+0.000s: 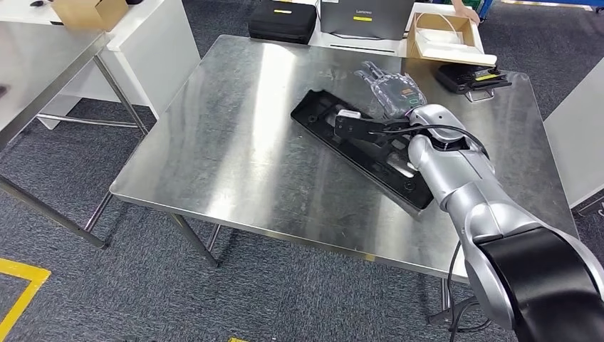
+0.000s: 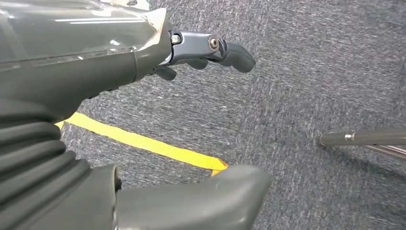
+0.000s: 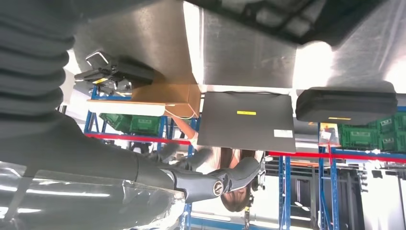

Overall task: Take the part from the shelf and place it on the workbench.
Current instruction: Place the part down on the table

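Black plastic part (image 1: pixel 360 146) lies flat on steel workbench (image 1: pixel 235 128), long axis running diagonally from table's middle toward near right edge. Right hand (image 1: pixel 388 89) sits by part's far long side, fingers spread, holding nothing that shows (palm wrapped in clear film). Right arm crosses over part's near half. Left hand (image 2: pixel 210 50) hangs over carpet by yellow floor line (image 2: pixel 143 143), fingers loosely apart, empty. Right hand far nearer; judged placement done, next move likely retreat along part's axis.
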Tool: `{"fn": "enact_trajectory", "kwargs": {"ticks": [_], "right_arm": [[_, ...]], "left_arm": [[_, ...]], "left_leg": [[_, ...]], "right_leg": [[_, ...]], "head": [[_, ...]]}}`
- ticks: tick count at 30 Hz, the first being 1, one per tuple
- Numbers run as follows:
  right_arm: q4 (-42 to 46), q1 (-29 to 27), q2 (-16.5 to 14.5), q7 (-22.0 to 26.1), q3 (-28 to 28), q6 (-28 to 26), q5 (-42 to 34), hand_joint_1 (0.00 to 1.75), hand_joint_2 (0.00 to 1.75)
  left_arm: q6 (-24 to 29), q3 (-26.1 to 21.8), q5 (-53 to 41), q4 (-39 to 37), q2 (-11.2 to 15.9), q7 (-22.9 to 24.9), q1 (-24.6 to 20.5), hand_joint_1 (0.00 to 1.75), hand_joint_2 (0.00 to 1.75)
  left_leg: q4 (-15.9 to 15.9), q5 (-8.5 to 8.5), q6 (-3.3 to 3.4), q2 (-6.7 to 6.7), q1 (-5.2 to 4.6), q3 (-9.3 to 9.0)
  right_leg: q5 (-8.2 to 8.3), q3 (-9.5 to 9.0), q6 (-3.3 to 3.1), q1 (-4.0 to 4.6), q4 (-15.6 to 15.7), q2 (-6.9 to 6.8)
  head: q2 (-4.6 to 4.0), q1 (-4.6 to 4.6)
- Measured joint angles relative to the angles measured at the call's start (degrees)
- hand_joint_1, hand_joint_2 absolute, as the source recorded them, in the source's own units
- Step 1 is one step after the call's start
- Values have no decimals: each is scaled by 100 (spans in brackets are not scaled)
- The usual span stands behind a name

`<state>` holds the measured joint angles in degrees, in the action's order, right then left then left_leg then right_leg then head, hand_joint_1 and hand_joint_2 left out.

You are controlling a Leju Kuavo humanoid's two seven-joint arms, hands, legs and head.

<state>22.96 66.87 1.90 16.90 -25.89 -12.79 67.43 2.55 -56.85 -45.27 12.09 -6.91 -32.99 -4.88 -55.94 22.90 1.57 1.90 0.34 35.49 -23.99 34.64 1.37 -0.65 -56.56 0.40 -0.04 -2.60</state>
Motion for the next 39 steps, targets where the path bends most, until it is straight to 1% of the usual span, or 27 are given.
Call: {"fn": "enact_trajectory", "kwargs": {"ticks": [7,12,20,22,24,26,27,28,29,30,31,32,33,34,35,36,37,38,39], "right_arm": [[-42,2,-7,3,-8,52,-51,0,0],[-53,3,-31,-124,3,-72,-225,0,0],[-50,47,-166,-113,58,-152,-396,0,0],[-39,58,-197,-133,61,-206,-350,0,0],[-27,67,-233,-181,54,-257,-302,0,0],[4,73,-258,-200,48,-283,-282,0,0],[22,79,-263,-191,45,-290,-272,0,0],[36,86,-260,-175,41,-295,-264,0,0],[41,88,-255,-157,36,-298,-257,0,0],[41,83,-255,-142,30,-299,-253,0,0],[41,64,-255,-132,23,-299,-251,0,0],[41,31,-256,-127,15,-299,-250,0,0],[41,-3,-256,-123,8,-299,-250,0,0],[42,-27,-257,-120,3,-299,-250,0,0],[44,-38,-257,-118,-1,-300,-250,0,0],[46,-40,-252,-114,-3,-301,-250,0,0],[55,-42,-261,-107,-7,-301,-251,0,0],[68,-51,-273,-97,-13,-302,-255,0,0],[85,-65,-284,-87,-19,-304,-262,0,0]], "left_arm": [[15,-3,-24,-2,3,111,15,0,0],[62,-11,-36,-5,2,207,18,0,0],[97,-64,-87,-10,3,319,24,0,0],[109,-86,-93,-13,11,367,26,0,0],[112,-101,-100,-15,30,398,28,0,0],[109,-110,-123,-18,44,432,29,0,0],[104,-114,-137,-20,45,457,29,0,0],[92,-117,-151,-22,46,486,28,0,0],[78,-119,-168,-26,45,515,27,0,0],[67,-120,-184,-30,45,539,26,0,0],[58,-121,-200,-34,44,558,27,0,0],[57,-121,-215,-39,43,571,28,0,0],[56,-122,-223,-43,40,579,30,0,0],[56,-123,-227,-46,37,581,32,0,0],[57,-123,-233,-49,34,582,32,0,0],[57,-124,-244,-50,36,586,32,0,0],[58,-124,-256,-50,39,595,31,0,0],[61,-123,-268,-51,41,608,31,0,0],[66,-123,-279,-52,42,629,37,0,0]], "left_leg": [[-26,1,1,1,-22,16],[-40,2,3,1,-24,27],[-46,2,4,1,-22,29],[-74,22,28,2,-26,40],[-105,50,84,3,-32,51],[-16,20,147,3,-14,-12],[62,-15,172,7,3,-68],[138,-52,194,10,22,-125],[186,-79,204,17,42,-163],[199,-86,211,34,43,-173],[195,-87,210,57,49,-169],[188,-85,201,92,59,-166],[175,-79,182,134,75,-160],[148,-67,150,182,98,-151],[102,-45,104,232,124,-135],[38,-11,43,280,142,-99],[-36,23,-17,323,153,-57],[-91,44,-70,362,158,-12],[-122,53,-111,395,160,28]], "right_leg": [[1,-1,1,-10,0,-1],[2,-2,2,-11,0,-1],[2,-1,3,-18,0,-5],[6,-4,13,-43,6,-6],[12,-12,28,-64,16,-7],[10,-36,45,-36,29,-12],[-26,-23,48,-23,-20,-16],[-110,39,43,-12,-170,-20],[-246,170,30,-16,-454,-22],[-407,340,23,-25,-823,-23],[-549,518,30,-40,-1201,-24],[-628,637,61,-63,-1459,-24],[-622,657,115,-91,-1513,-24],[-535,561,186,-124,-1338,-20],[-395,364,268,-166,-975,11],[-287,157,328,-192,-613,88],[-209,4,339,-208,-327,145],[-179,-83,311,-209,-175,188],[-189,-93,251,-188,-162,193]], "head": [[0,0],[0,0],[0,0],[0,-2],[0,-6],[0,-11],[0,-2],[0,10],[0,25],[0,35],[0,37],[0,34],[0,36],[0,36],[0,38],[0,42],[0,47],[0,51],[0,53]]}}
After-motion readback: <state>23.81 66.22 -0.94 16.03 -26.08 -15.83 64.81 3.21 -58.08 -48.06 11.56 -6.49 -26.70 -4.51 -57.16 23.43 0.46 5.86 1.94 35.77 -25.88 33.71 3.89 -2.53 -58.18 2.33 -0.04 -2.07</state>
